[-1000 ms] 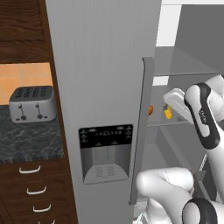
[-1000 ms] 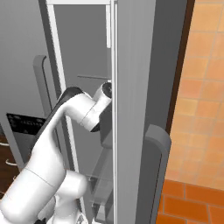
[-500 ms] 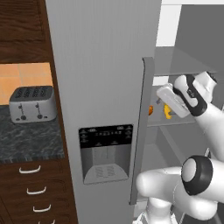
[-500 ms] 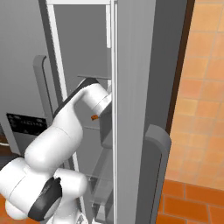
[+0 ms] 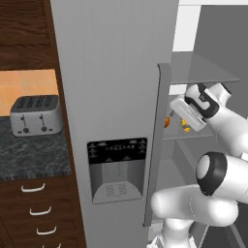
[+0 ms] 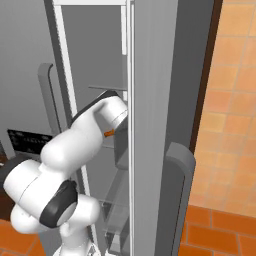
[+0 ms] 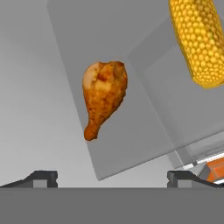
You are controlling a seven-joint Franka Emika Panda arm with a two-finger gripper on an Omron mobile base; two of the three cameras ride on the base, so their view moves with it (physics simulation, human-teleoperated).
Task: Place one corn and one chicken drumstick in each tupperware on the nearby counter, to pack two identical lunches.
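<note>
Grey shelf: gripper clearance

Grey fridge shelf [image 7: 144, 131] carries the chicken drumstick [image 7: 103, 95] close to its left edge, bone end toward the near edge. Corn [image 7: 195, 39] lies well apart, at the far side. Gripper [image 7: 112, 177] jaws apart, holding nothing, short of the shelf edge.

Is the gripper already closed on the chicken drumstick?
No, the gripper is open, and the chicken drumstick lies ahead of it, untouched.

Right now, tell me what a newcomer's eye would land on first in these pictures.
The chicken drumstick stands out first, glossy brown-orange on a pale grey fridge shelf, straight ahead of the open gripper. Next comes the yellow corn at the hand view's upper right. From the left base view, the white arm reaches into the open fridge, with a silver toaster on the dark counter to the left.
</note>
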